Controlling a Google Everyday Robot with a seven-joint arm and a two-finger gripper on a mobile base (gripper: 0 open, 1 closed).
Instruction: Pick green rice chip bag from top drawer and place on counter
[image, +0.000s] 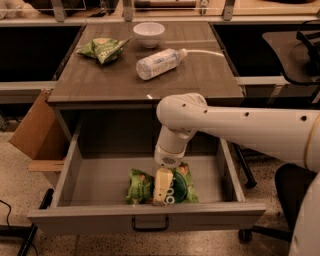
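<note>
The green rice chip bag (182, 186) lies flat on the floor of the open top drawer (90, 182), near its front wall, with a dark green oval showing. My gripper (161, 192) hangs from the white arm (235, 125) straight down into the drawer and sits over the middle of the bag, hiding part of it. The counter (200, 75) is the dark wood-grain top above the drawer.
On the counter lie a smaller wrinkly light-green bag (102, 48), a white bowl (149, 34) and a clear plastic bottle (159, 63) on its side. A cardboard box (35, 131) stands left of the drawer. A dark chair (295, 50) is at the right.
</note>
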